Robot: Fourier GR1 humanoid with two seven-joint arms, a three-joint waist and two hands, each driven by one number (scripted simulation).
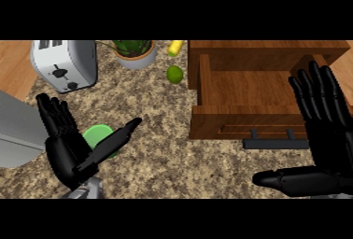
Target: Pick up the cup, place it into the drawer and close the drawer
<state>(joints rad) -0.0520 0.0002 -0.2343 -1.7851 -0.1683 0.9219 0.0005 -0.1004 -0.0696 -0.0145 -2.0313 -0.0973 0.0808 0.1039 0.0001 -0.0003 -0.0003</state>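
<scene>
The black left hand (66,154) keeps its straight fingers together, thumb splayed out across part of the round green cup (96,135) on the speckled stone surface (172,154). The right hand (331,135), flat and open, overlaps the boxy wooden drawer (241,88), which stands open.

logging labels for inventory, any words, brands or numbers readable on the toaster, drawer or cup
None: no word, brand, number or sign can be read.
toaster: no lettering shows on it.
drawer: bare wood, with a dark handle.
cup: plain green, partly hidden by the left robot hand.
</scene>
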